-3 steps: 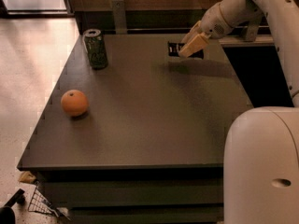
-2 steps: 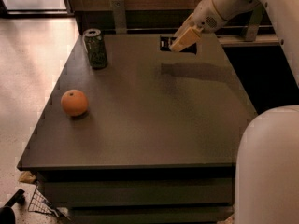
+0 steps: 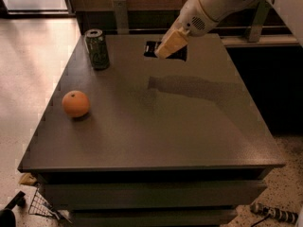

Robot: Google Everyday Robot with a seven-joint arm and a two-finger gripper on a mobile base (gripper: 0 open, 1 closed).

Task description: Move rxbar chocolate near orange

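Note:
The rxbar chocolate (image 3: 149, 50), a flat black wrapper, is held in the air over the far middle of the dark table (image 3: 165, 126). My gripper (image 3: 168, 44) holds it at the end of the white arm coming in from the upper right, and it hides the bar's middle. The orange (image 3: 75, 103) sits alone near the table's left edge, well to the front-left of the bar and of the gripper.
A green drink can (image 3: 97, 48) stands upright at the far left corner, behind the orange and left of the bar. A low ledge and wall run behind the table. The floor drops away on the left and right sides.
The arm has swung left, carrying the black bar along in the gripper. The orange and can lie where they were.

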